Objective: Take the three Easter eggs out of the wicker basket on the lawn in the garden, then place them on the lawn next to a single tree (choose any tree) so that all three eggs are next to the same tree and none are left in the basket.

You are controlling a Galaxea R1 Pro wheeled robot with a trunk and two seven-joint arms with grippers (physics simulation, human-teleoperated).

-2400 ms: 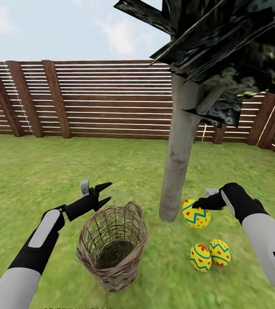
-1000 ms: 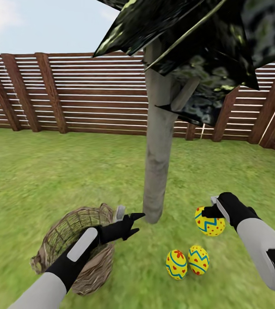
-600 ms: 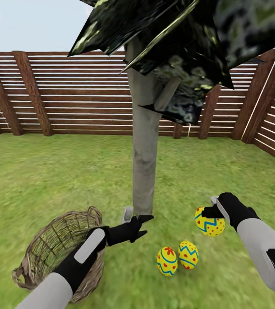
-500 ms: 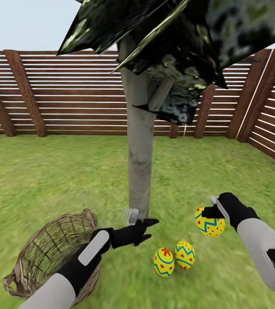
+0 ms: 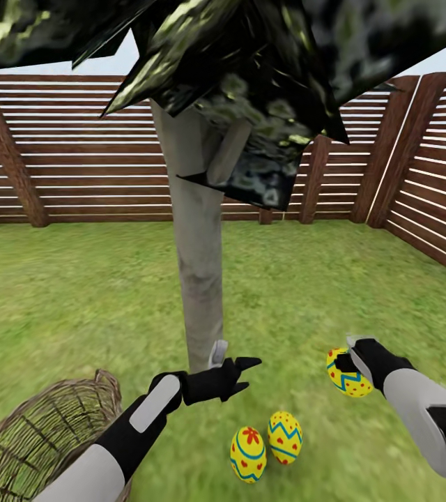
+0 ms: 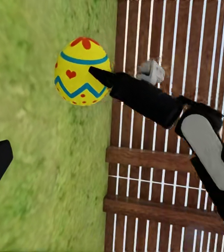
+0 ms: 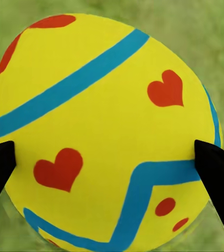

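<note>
Brown slatted fence (image 5: 83, 167) beyond claws; grey trunk (image 5: 198, 279) just past left claw (image 5: 240, 376), fingers apart, empty. Right claw (image 5: 345, 362) clamps yellow zigzag egg (image 5: 348, 374); two eggs (image 5: 266, 445) on lawn (image 5: 77, 300) between claws; basket (image 5: 35, 439) beside left arm.

A robot with two grey and black arms

Each arm is pale grey up high and black lower down, with a light grey patch on the black part. The left hand (image 5: 240, 376) and right hand (image 5: 343, 362) are black with pointy fingers. Each has a small grey block, maybe a camera.
</note>
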